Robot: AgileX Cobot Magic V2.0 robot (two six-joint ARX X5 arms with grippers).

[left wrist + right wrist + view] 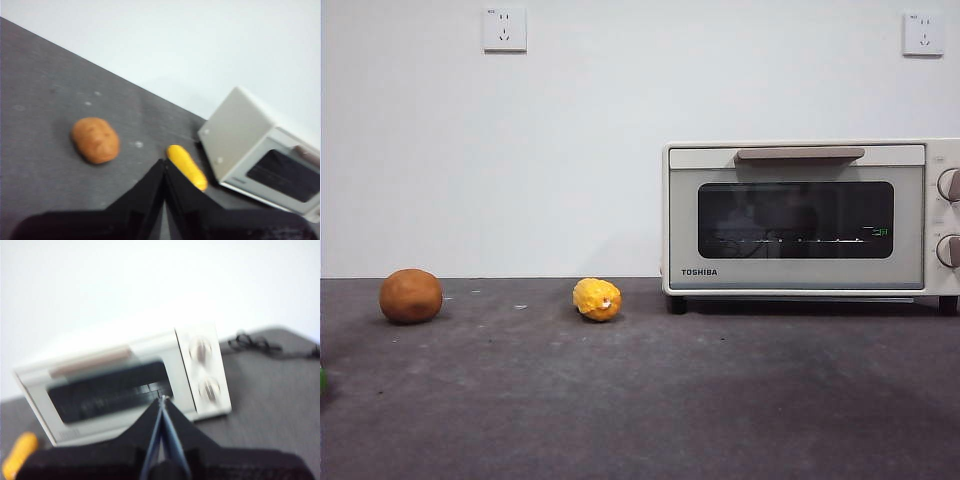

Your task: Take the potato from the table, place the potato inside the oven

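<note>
- The potato [411,296] lies on the table [720,400], far left, well apart from the oven [800,215], whose door is closed.
- A yellow object [597,299] lies between them.
- The left gripper [164,167] and the right gripper [162,402] both have jaws together, holding nothing.

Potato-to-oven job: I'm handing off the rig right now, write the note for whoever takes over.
Left claw: shut, empty, off the table, with the potato ahead of it.
Right claw: shut, empty, facing the oven.
Potato sits on the table, far from the oven; a bumpy yellow object lies between them.
Oven door is closed.
Done: nothing yet.
Left: open the door, grasp the potato, place it inside.
</note>
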